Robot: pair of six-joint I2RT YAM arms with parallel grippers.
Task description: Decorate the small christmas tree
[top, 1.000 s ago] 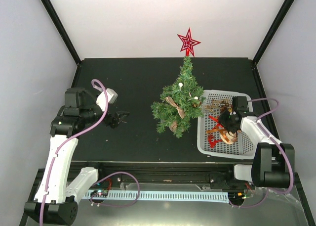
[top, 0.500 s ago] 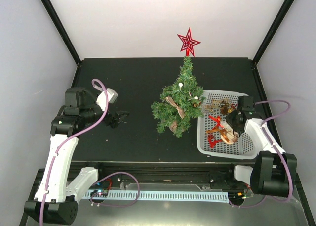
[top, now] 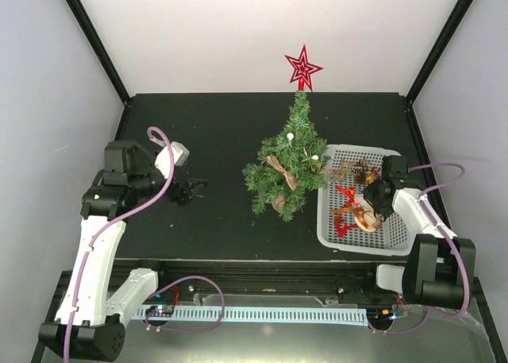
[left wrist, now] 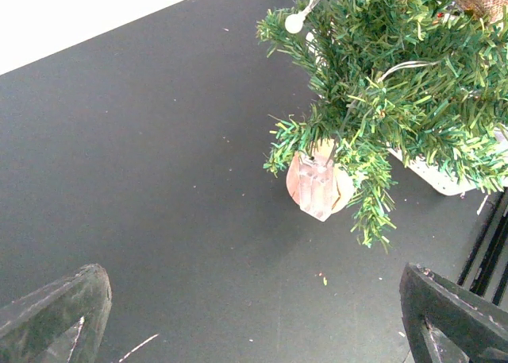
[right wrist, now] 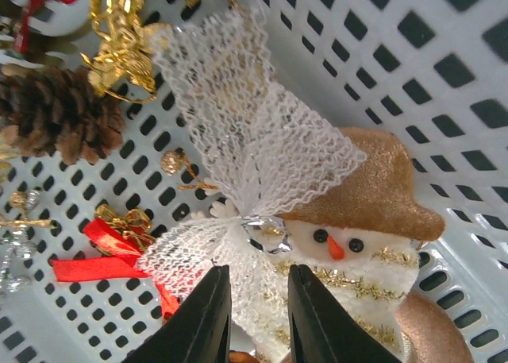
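Working the pick-up step here: fetching an ornament for the small christmas tree [top: 287, 168]. Reaching down into the white basket [top: 393, 234] with the right gripper [right wrist: 258, 291], narrowed to a slim gap and, by the look of it, still empty, just above the lower wing of the white lace bow [right wrist: 254, 148]. Hard to say from the wrist view whether closing on lace alone or also the trim of the snowman [right wrist: 349, 244] lying right against it. Also down on the basket floor: a pine cone [right wrist: 55, 113], a gold trinket [right wrist: 119, 45] and a red ribbon [right wrist: 95, 260], all off to one side of the fingers.

Over to the tree: upright at the middle of the black table [top: 206, 133], just left of the basket, already topped with a red star [top: 302, 67] and dressed with a few pale beads and a burlap bow. Round wooden base [left wrist: 317, 187] peeking out under the lowest branches.

Well left of the tree, hovering with the left gripper [top: 194, 190], spread wide, carrying nothing.

Next, judging from all this: closing the right gripper further, still down in the basket. Probably a light tree, easily tipped.
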